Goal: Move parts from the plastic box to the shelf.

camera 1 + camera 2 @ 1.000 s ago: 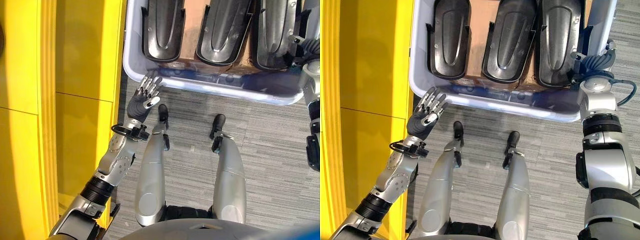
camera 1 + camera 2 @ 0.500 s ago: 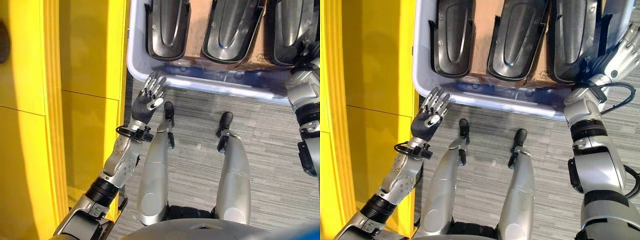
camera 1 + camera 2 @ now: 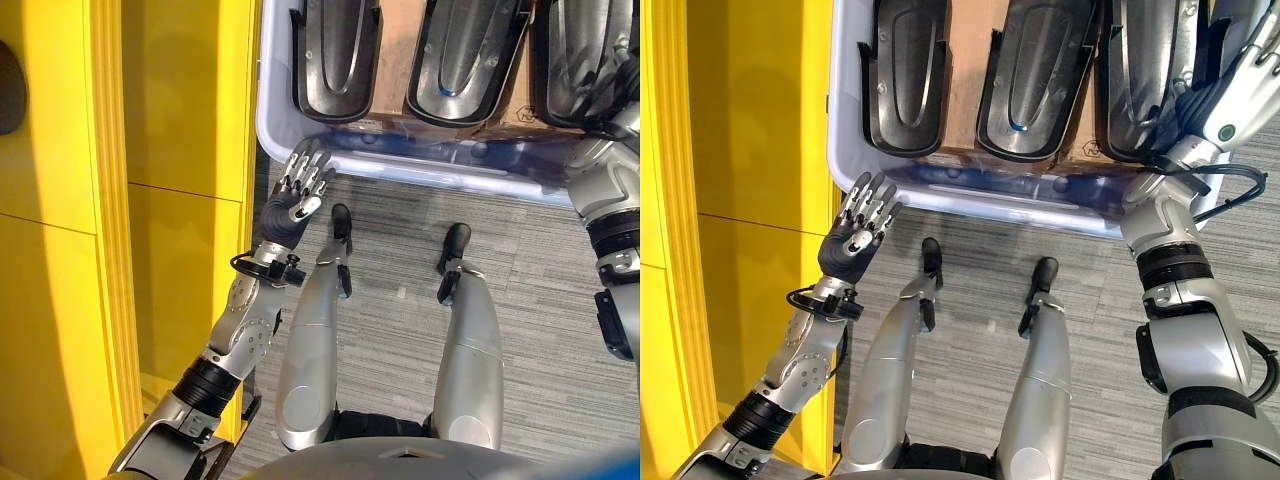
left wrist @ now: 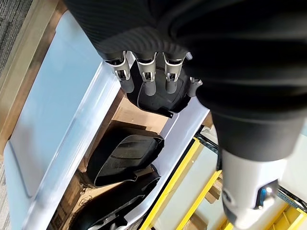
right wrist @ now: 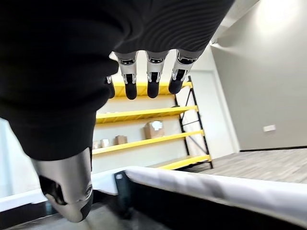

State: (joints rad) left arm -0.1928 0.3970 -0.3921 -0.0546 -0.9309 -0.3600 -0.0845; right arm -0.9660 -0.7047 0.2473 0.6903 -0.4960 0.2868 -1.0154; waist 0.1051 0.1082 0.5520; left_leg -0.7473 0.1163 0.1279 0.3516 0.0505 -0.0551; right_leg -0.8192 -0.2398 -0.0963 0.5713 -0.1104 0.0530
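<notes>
Inside the pale plastic box [image 3: 970,195] ahead of the robot, three black moulded parts lie side by side on a brown cardboard liner [image 3: 962,70]. Each is a long, shallow shell with a raised rib down its middle, its long axis running away from the robot, its rounded end toward the box's near wall. The left part [image 3: 905,80] lies apart from the middle part [image 3: 1035,75], with bare cardboard between them; the right part [image 3: 1145,75] lies close beside the middle one.

The right hand [image 3: 1250,85] reaches over the box's right near corner — its silver fingers extend straight above the right part's outer edge, and whether they touch it cannot be told. The right wrist view shows the same fingers [image 5: 149,76] straight, with nothing between them.

The left hand [image 3: 297,195] hovers just outside the box's left near corner, palm inward, fingers spread and relaxed, empty. In its wrist view its fingers [image 4: 146,79] point along the box toward the parts.

Beside the box on the left stands a yellow shelf [image 3: 170,180]; grey carpet [image 3: 970,290] covers the floor — more yellow shelving [image 5: 148,115] with small boxes shows in the right wrist view.
</notes>
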